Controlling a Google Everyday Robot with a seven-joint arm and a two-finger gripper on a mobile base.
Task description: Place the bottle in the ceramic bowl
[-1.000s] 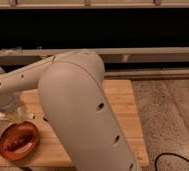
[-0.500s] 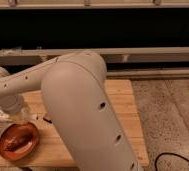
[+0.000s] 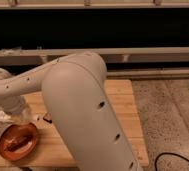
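The orange-red ceramic bowl point(image 3: 18, 142) sits on the wooden table near its front left corner, with an elongated brown piece lying in it. My arm sweeps from the big white link in the foreground out to the left. My gripper point(image 3: 10, 116) hangs at the arm's end, just above the bowl's far rim. The pale, clear shape point(image 3: 23, 113) there is the part-open gripper itself, holding no bottle. The arm hides much of it.
A small dark-brown block point(image 3: 47, 119) lies on the wooden table point(image 3: 123, 110) just right of the bowl. My large white arm link point(image 3: 83, 115) covers the table's middle. A dark wall with rails runs behind, and a black cable point(image 3: 178, 160) lies on the floor at the right.
The arm's end with the gripper has come down slightly toward the bowl. The bowl and the brown block have not moved.
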